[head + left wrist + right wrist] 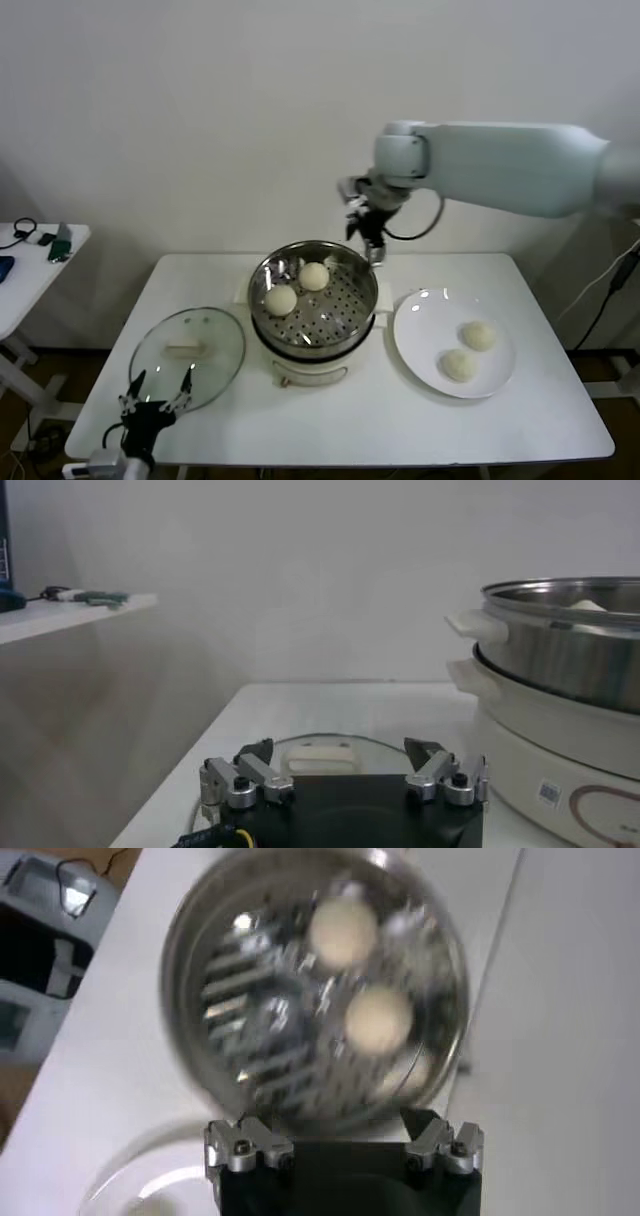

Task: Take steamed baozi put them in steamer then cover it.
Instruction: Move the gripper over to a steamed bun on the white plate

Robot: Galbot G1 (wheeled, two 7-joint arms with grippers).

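Observation:
The steamer [345,310] stands mid-table on its cream pot base [310,372] and holds two baozi [280,299] [314,276]. Two more baozi [478,335] [458,365] lie on the white plate [420,345] to the right. The glass cover [215,350] lies flat on the table left of the steamer. My right gripper [367,238] is open and empty above the steamer's far rim. Its wrist view looks down on the steamer [230,998] and both baozi [343,931] [379,1018]. My left gripper [155,392] is open at the table's front left, just short of the cover [320,748].
A side table [30,265] with small items stands at the far left. The wall is close behind the table. In the left wrist view the steamer [570,650] and pot base [560,750] rise to one side of the cover.

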